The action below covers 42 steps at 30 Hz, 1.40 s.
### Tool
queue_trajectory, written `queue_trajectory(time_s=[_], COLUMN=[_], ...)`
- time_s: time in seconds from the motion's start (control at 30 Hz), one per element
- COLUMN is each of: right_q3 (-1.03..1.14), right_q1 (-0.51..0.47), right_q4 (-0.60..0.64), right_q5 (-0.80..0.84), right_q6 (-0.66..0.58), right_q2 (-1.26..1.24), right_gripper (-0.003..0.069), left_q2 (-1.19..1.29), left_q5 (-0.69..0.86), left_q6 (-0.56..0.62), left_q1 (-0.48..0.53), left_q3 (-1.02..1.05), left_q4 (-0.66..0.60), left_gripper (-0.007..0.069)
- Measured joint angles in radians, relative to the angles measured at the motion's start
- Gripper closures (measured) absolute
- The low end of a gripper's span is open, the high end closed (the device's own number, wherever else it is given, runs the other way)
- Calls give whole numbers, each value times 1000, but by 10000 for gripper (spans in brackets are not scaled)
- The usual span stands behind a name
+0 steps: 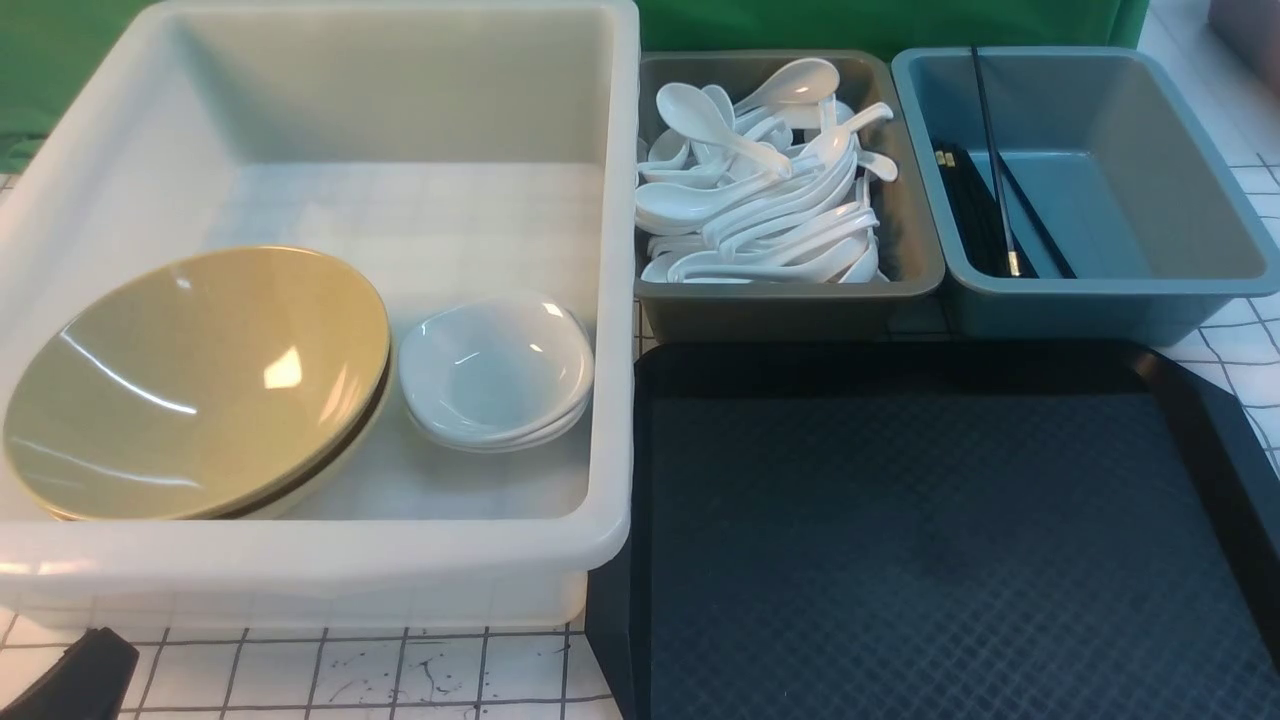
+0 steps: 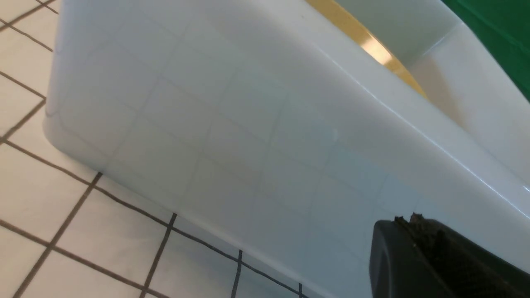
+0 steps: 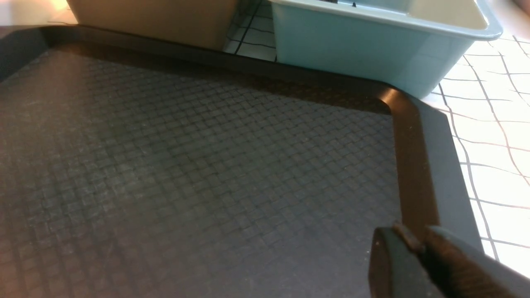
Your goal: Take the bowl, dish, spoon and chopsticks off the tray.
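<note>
Two grippers: the left gripper shows as a black tip just beside the near wall of the white tub; the right gripper hangs low over the tray's right rim; both look pressed together with nothing between the fingers.
Table: white surface with a thin dark grid, nearest at the left.
Tray: large black rectangle at near right, diamond-textured floor, smooth raised rim, clipped corners; its textured floor shows bare.
Tub: big white glossy plastic box at left, rounded rim, touching or just beside the tray's left edge.
Bowl: wide, shallow, glossy olive-yellow bowl tilted in the tub's near left, stacked on another like it.
Dishes: small white glossy dishes stacked just right of the bowl, inside the tub.
Grey bin: matte rectangular bin just beyond the tray, heaped with white glossy spoons, deep oval scoops, short curved handles.
Blue bin: smooth rectangular bin at far right, holding thin black chopsticks with gold bands; one leans on the far rim.
</note>
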Motion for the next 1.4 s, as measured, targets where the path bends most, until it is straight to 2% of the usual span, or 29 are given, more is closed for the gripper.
queue_trajectory(time_s=[1.4], right_q3=[0], right_q1=[0], right_q4=[0], right_q5=[0], right_q6=[0], right_q2=[0], right_gripper=[511], left_q2=[0], left_q5=[0], left_q6=[-1], left_q1=[0], left_q3=[0], left_q4=[0], left_gripper=[625])
